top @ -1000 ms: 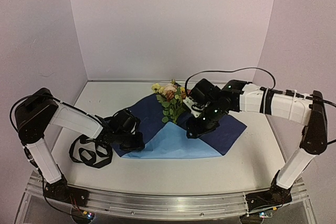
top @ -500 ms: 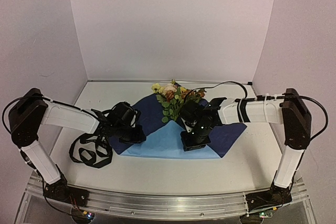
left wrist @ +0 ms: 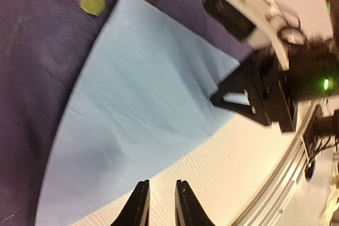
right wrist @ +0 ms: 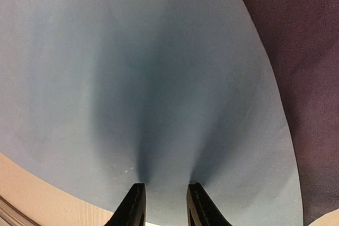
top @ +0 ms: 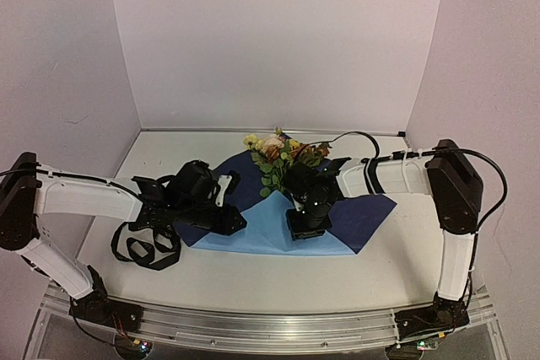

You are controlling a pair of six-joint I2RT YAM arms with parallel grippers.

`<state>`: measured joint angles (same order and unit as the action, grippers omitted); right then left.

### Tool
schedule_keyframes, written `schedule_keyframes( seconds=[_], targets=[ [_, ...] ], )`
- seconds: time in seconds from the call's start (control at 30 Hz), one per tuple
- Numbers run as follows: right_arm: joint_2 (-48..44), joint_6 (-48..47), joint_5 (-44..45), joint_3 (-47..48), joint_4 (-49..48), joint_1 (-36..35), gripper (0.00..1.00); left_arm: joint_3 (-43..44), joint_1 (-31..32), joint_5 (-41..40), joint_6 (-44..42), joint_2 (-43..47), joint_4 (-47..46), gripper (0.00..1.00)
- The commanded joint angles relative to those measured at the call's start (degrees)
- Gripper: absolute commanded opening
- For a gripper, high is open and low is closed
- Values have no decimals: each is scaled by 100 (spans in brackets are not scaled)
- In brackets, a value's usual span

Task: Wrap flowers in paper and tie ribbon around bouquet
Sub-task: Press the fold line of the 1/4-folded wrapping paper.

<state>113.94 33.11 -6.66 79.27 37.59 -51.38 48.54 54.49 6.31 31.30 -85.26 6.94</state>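
The paper (top: 261, 229) lies flat, its dark-blue side up, with a light-blue flap folded over at the front. The flowers (top: 277, 156) rest on its far corner, and green leaves (left wrist: 92, 2) show beside the flap. My right gripper (top: 301, 232) points down with both tips on the light-blue flap (right wrist: 159, 67). It is open (right wrist: 166, 188) with nothing between the fingers. My left gripper (top: 234, 223) hovers low at the flap's near-left edge. Its jaws (left wrist: 162, 186) stand a little apart over bare table, empty. The black ribbon (top: 139, 246) lies looped at the left.
White walls close in the back and both sides of the table (top: 405, 250). A metal rail (top: 270, 322) runs along the near edge. The right arm's black wrist (left wrist: 265, 93) sits close to the right of my left fingers.
The left gripper lifted off the paper's near edge and its jaws parted slightly. The right gripper swung left and down onto the light-blue flap.
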Motion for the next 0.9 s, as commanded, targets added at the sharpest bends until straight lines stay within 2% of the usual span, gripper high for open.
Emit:
schedule_keyframes(
  seconds=[0.0,0.17,0.23,0.37,0.57,0.87],
  targets=[
    [80,-143,54,407,175,7,29,-143,146,220,-152,-422,-347,16],
    [-107,-356,27,638,649,5,36,-196,149,14,15,-868,-666,11],
    [-293,-453,44,596,760,1,41,-226,150,-159,128,-1064,-830,8],
    [-698,-531,-8,333,846,-55,45,-273,141,-494,464,-1299,-873,5],
    [-907,-720,160,-19,856,-367,41,-297,140,-842,840,-1435,-774,4],
    [-414,-647,282,141,686,-572,29,-331,140,-850,1024,-1494,-752,3]
  ],
)
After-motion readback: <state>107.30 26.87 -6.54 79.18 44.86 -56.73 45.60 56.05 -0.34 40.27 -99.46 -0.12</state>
